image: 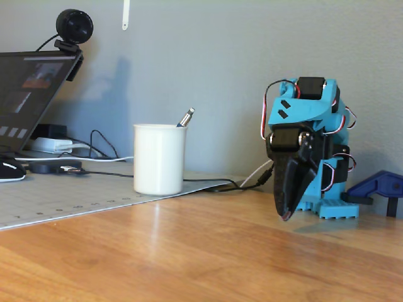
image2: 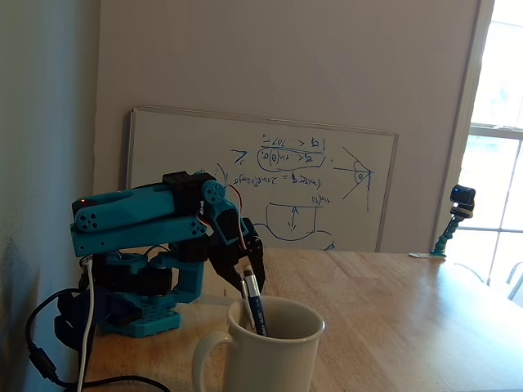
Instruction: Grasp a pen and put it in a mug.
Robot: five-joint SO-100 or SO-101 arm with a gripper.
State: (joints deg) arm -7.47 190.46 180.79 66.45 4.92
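Observation:
The white mug (image: 159, 159) stands on the grey mat, and in a fixed view it fills the near foreground (image2: 270, 363). The pen (image: 186, 117) leans inside it with its silver end above the rim; its blue barrel (image2: 255, 306) also shows in the close view. The blue arm is folded over its base at the right. My black gripper (image: 286, 216) hangs nose-down just above the wooden table, well right of the mug. From behind the mug, the gripper (image2: 241, 284) shows its fingers shut, holding nothing.
A laptop (image: 28, 94) with a webcam (image: 73, 25) on top, a mouse (image: 9, 168) and cables (image: 208, 184) lie left of and behind the mug. A blue clamp (image: 378, 185) sits beside the arm's base. A whiteboard (image2: 270, 180) leans on the far wall.

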